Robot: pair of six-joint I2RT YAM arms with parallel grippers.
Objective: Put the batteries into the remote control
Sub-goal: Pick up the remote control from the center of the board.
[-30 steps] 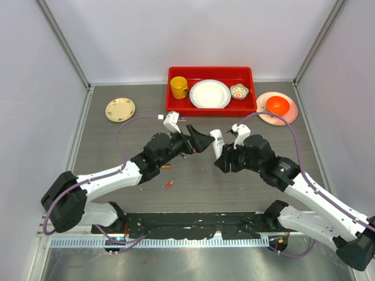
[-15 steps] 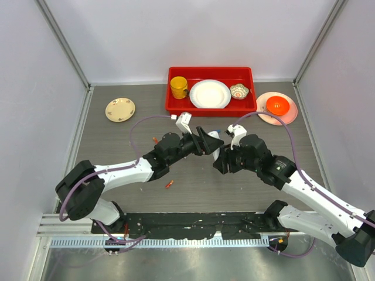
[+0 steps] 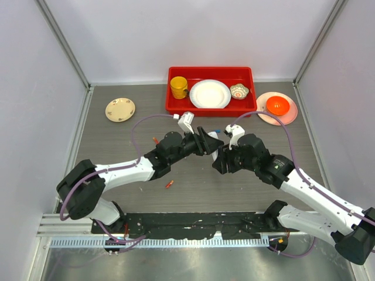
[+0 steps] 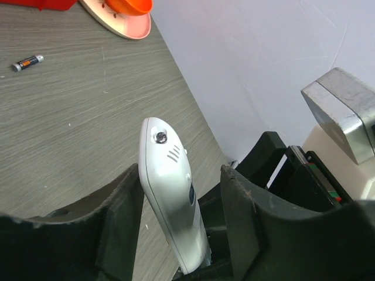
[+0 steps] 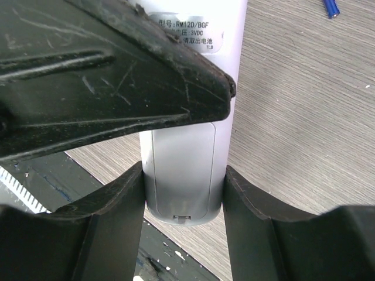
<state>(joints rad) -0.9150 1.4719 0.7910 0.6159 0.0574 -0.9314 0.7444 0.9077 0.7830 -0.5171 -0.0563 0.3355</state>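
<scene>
1. Your right pincer [image 5: 184,187] is clamped on the slim white plastic remote control [image 5: 183,155]. Both black pads press the sides of its rounded butt end.
2. The remote control's long axis runs crosswise to that pincer's fingers. Its back face, with a printed label and a plain panel with a small catch, is turned to the right wrist camera.
3. Your left pincer [image 4: 180,175] stands partly open astride the same remote control, further along its length. One pad lies against it, and a gap shows at the other.
4. From the left wrist, the nose with its small round emitter points up and away from the pincer, leaning slightly left.
5. Both pincers meet over the middle of the grey wood-grain worktop [image 3: 99,140].
6. A thin blue cylinder battery [image 5: 331,8] lies on the worktop beyond the remote control.
7. A dark battery with an orange band [image 4: 27,62] lies near the pink plate [image 4: 126,26].
8. A red-orange battery [image 3: 169,184] lies on the near side of your left arm.
</scene>
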